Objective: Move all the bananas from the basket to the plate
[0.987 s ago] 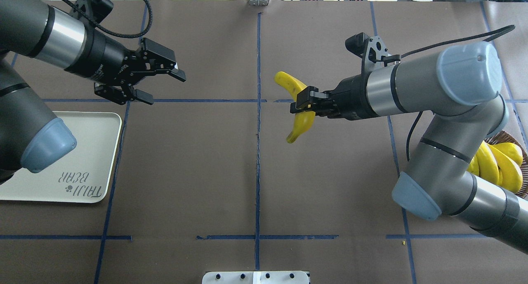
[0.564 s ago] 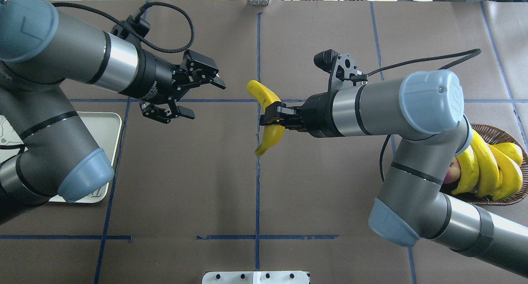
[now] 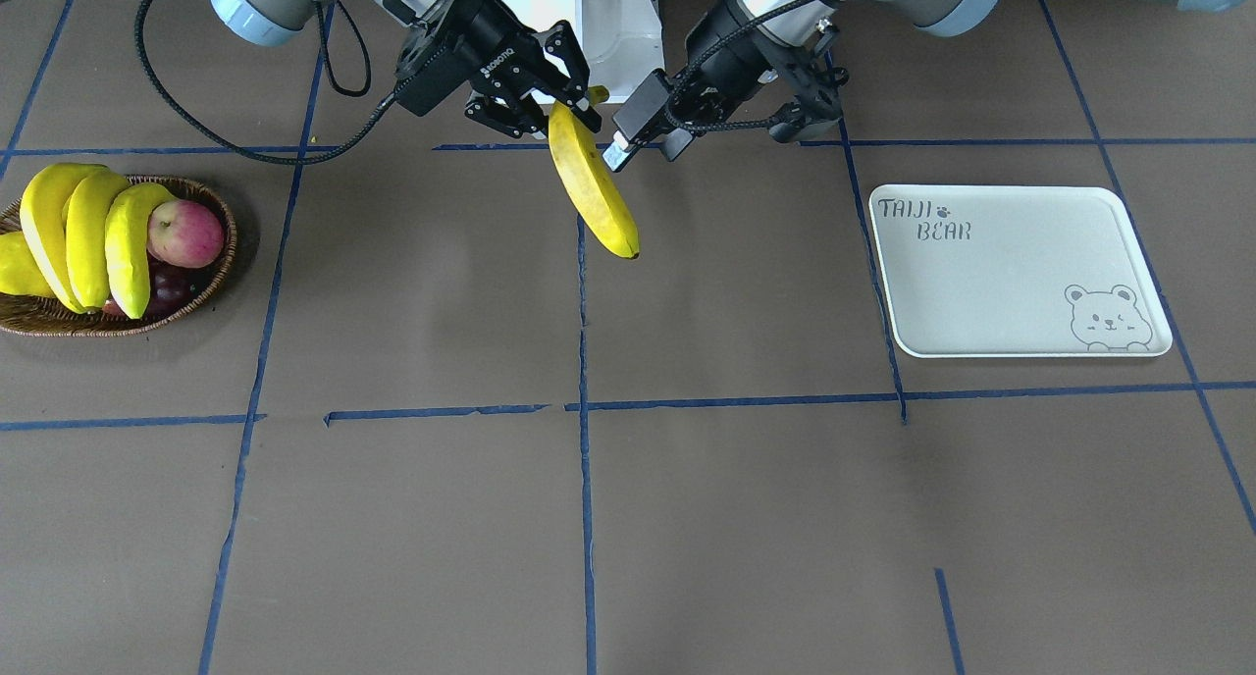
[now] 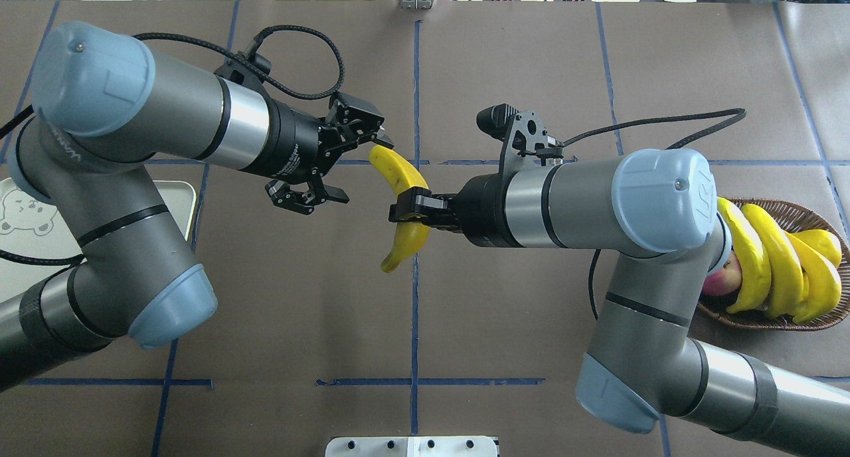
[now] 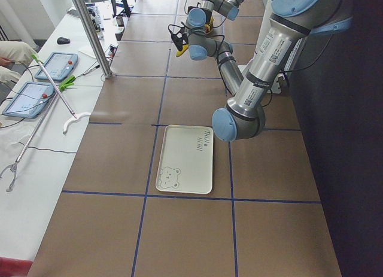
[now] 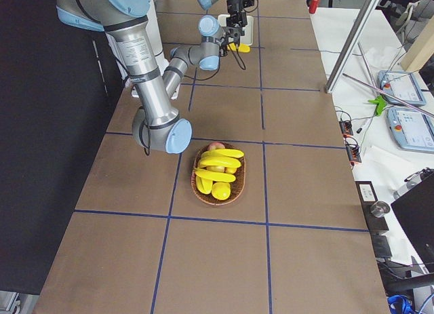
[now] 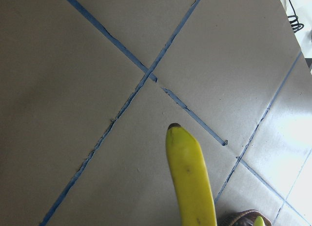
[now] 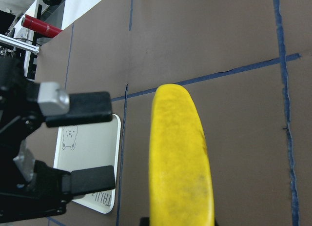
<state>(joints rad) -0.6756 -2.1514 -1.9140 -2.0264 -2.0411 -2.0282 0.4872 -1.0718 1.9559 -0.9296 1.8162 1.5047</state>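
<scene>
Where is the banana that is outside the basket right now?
In the overhead view the banana hangs above the table's middle, by the centre tape line, clamped in the right pincer, with the open left pincer close beside it.

I see bright, even light with soft shadows; in the right wrist view the near banana [image 8: 180, 157] looks blurred.

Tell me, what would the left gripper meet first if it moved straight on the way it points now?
Probably the long, curved, glossy yellow banana that the right gripper holds. The open left gripper points at its upper part, though depth is uncertain.
</scene>
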